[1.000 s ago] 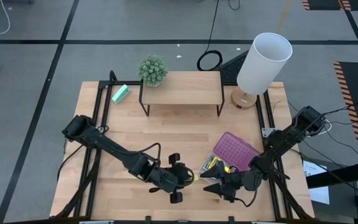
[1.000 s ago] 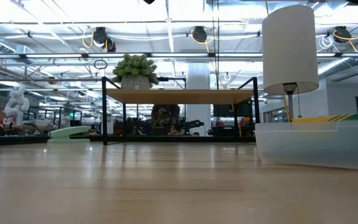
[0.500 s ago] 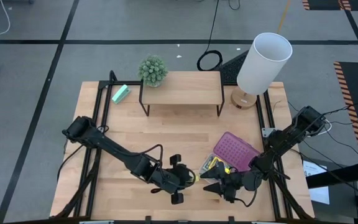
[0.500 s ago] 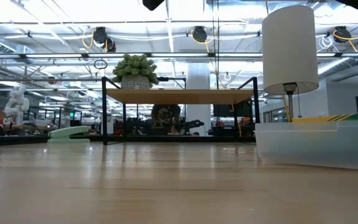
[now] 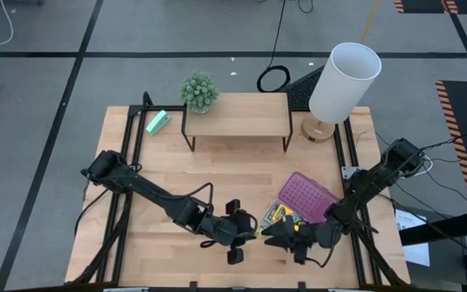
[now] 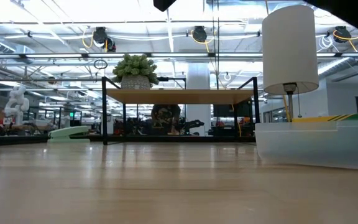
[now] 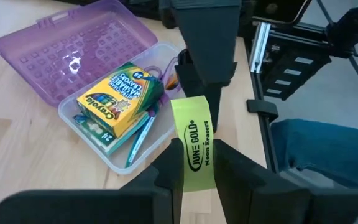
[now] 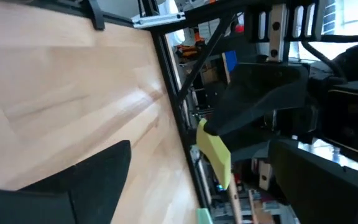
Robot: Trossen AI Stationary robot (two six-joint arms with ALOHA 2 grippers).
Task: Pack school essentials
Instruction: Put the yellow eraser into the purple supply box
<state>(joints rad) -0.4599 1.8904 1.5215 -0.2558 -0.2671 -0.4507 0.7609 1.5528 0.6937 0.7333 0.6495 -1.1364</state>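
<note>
The left gripper [image 7: 194, 163] pinches the yellow eraser pack [image 7: 194, 143]; the right gripper [image 5: 278, 241], fingers spread, waits at its 3 o'clock, beside the clear box [image 7: 135, 155].

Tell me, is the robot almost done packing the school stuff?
Partly. The crayon box and some pencils already lie in the clear box. The left gripper holds a yellow eraser pack near the right gripper. That pack isn't in, and the purple lid is open.
</note>
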